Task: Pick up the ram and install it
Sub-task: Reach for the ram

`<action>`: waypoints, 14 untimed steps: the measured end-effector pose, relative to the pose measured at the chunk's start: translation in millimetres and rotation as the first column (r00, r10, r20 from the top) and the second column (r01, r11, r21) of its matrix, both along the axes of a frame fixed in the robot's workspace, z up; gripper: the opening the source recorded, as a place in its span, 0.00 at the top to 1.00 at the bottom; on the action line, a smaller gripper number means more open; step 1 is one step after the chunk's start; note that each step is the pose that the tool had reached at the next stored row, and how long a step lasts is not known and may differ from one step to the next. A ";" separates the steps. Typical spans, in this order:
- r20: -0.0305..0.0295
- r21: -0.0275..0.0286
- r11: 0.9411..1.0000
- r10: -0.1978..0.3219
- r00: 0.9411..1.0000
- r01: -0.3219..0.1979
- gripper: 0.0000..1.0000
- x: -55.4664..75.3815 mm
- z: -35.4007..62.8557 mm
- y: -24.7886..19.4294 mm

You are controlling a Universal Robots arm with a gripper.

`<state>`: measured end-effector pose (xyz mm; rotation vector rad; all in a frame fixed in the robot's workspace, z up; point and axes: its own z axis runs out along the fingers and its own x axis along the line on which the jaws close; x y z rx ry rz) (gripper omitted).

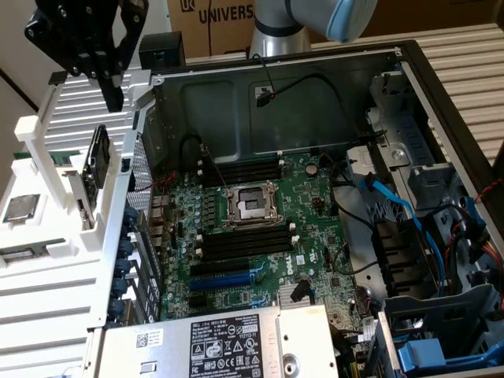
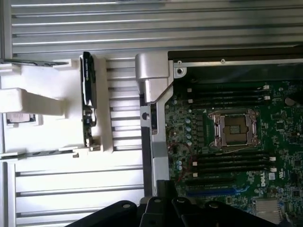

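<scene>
Exterior view: your gripper [image 1: 112, 93], closed and empty, hovers near the ram [image 1: 97, 160], at the pickup step.
Grasping it likely calls for parting the jaws first.

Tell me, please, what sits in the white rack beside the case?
The ram stands on edge in the white rack, and a square chip lies in a recess. The rack's posts cover part of the ram's length.

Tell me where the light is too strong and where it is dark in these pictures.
Exterior view: the white rack is washed out, the case wall lies in shade. Wrist view: the rack glares too, the motherboard is dimmer, the gripper is a black shape.
</scene>
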<state>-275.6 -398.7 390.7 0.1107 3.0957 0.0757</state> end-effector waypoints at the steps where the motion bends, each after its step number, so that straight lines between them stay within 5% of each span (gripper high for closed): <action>1: 0.002 0.000 1.000 0.000 1.000 0.000 0.90 -4.6 -0.2 0.0; 14: 0.017 0.000 1.000 0.000 1.000 0.000 0.90 -64.1 -1.9 0.5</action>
